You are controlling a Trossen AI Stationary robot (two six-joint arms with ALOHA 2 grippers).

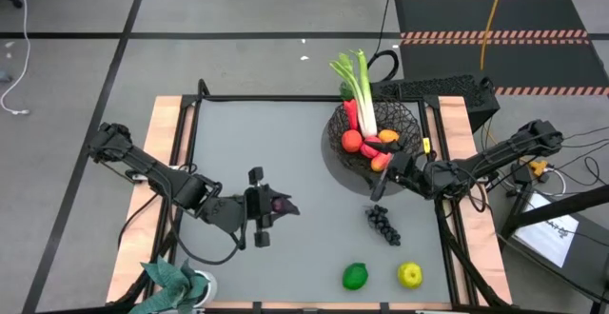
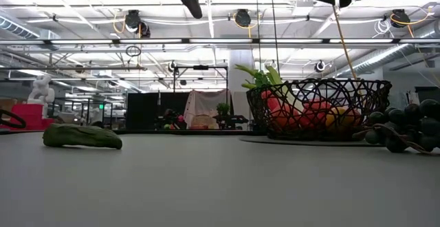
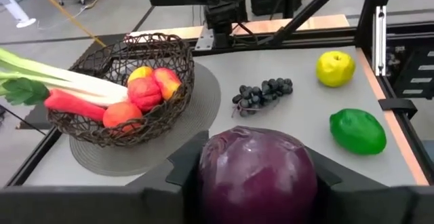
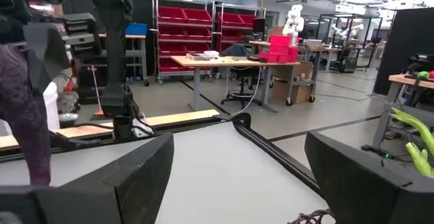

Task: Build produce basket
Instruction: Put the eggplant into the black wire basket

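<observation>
Left gripper (image 1: 277, 205) is clamped on a dark purple eggplant (image 3: 258, 173), held between both fingers above the grey table (image 1: 266, 152), left of centre. Right gripper (image 1: 388, 176) sits at the near edge of the basket (image 1: 407, 119), jaws spread wide with nothing between them. The black wire basket stands at the table's far right on a round grey mat (image 3: 203, 108) and holds a leek (image 1: 362, 86) sticking out over the far rim, a red piece (image 3: 71, 104), an orange fruit (image 1: 351, 141) and a red-yellow peach-like one (image 3: 167, 80). Dark grapes (image 1: 383, 224) lie on the table just in front of the basket. Green fruit (image 1: 355, 276) and yellow fruit (image 1: 410, 275) sit near the front edge, side by side but apart. Low view shows a green cucumber (image 2: 82, 136) lying on the table. Teal leafy plant (image 1: 171, 284) is at the front left corner.
</observation>
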